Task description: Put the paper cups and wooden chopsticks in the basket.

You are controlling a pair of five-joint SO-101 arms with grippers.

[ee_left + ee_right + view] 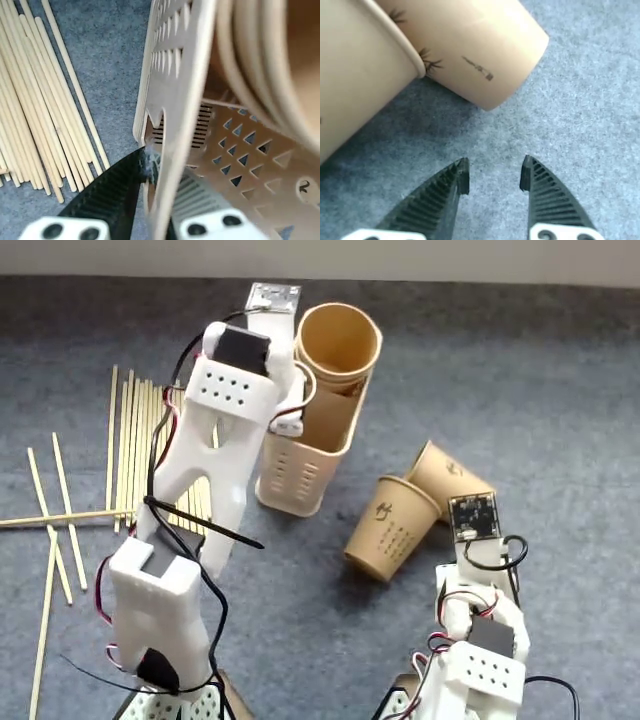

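Note:
A beige perforated basket stands upright on the grey carpet, with stacked paper cups inside at its far end. My left gripper is shut on the basket's side wall, one finger outside and one inside; the stacked cups sit just beyond it. Two more paper cups lie on their sides to the right of the basket. My right gripper is open just short of them, the nearer cup ahead of its fingertips. Several wooden chopsticks lie left of the basket.
A few stray chopsticks lie crossed at the far left edge. The bundle of chopsticks sits close beside the basket's outer wall. Open carpet stretches to the right of the fallen cups.

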